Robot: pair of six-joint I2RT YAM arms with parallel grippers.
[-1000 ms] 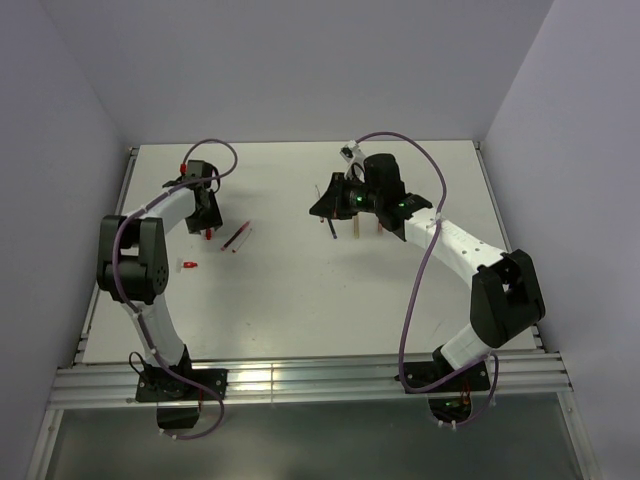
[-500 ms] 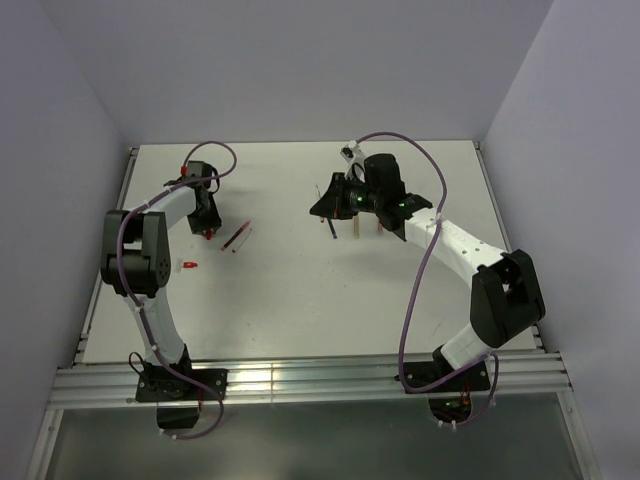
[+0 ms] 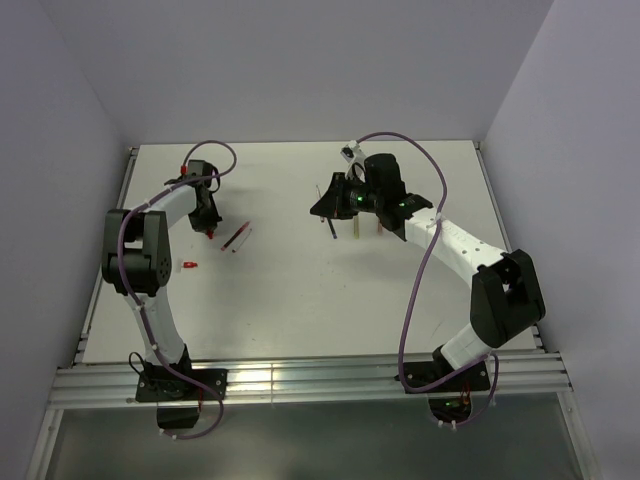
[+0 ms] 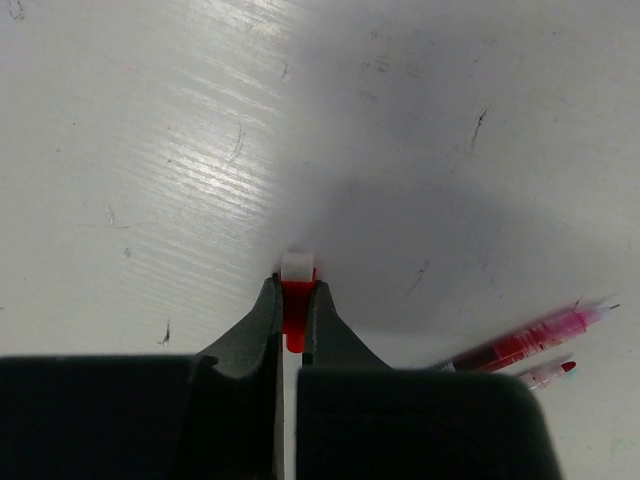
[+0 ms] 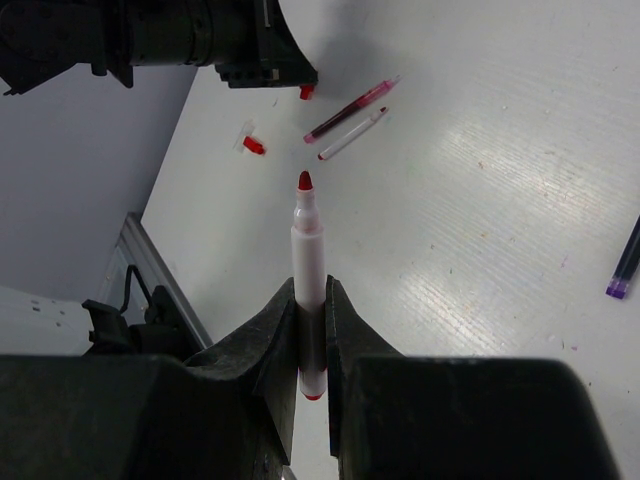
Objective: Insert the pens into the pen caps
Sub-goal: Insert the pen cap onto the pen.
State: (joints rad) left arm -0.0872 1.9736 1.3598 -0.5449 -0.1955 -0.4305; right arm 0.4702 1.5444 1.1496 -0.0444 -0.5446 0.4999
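While the left claw (image 4: 296,290) pinches a stubby red-and-white cap (image 4: 298,268), the right claw (image 5: 311,287) grips a tubular red-tipped pen (image 5: 307,235).

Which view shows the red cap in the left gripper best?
The left wrist view: the red cap sits close at centre, pinched by the left gripper. The top view shows only a red speck there; the right wrist view, a distant red dot.

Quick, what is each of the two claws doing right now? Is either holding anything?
Left gripper: closed, pinching a small red cap.
Right gripper: closed, holding a red-tipped pen.
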